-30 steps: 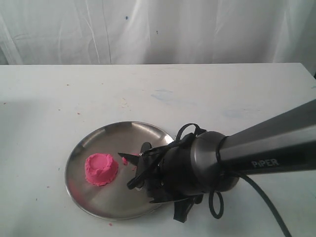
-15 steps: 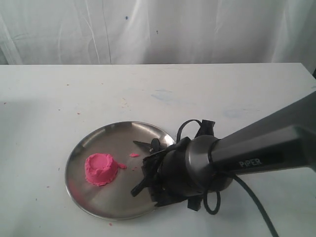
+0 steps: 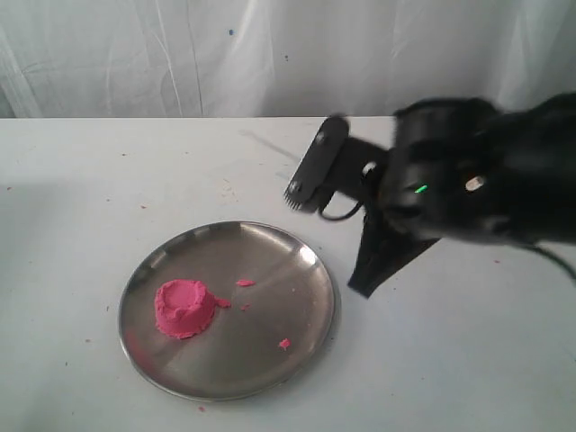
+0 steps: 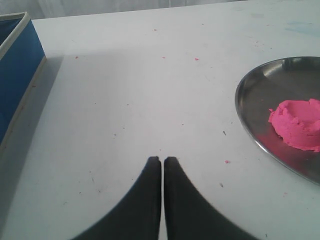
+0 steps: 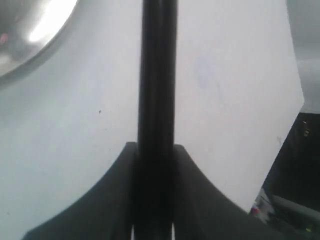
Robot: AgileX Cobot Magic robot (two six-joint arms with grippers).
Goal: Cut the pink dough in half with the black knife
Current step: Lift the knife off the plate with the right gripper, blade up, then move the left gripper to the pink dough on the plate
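Observation:
The pink dough [image 3: 184, 308] is one rounded lump with a dented top, on the left half of the steel plate [image 3: 310, 261]. In the left wrist view the pink dough [image 4: 298, 124] lies on the plate [image 4: 243, 102], well off to the side of my left gripper [image 4: 162, 159], which is shut and holds nothing. My right gripper [image 5: 156, 146] is shut on the black knife [image 5: 157, 75], which runs straight out between its fingers. In the exterior view the right arm [image 3: 468, 171] is blurred, raised above the table behind and to the right of the plate.
Small pink crumbs [image 3: 245, 283] lie on the plate near the dough, and another crumb [image 3: 284, 343] lies toward its front. A blue box [image 4: 15, 75] stands at the table's edge in the left wrist view. A white curtain hangs behind the table.
The right arm has lifted off the plate's right side and swung up and back to the right with the knife. A crumb now shows on the plate's front. The dough has not moved.

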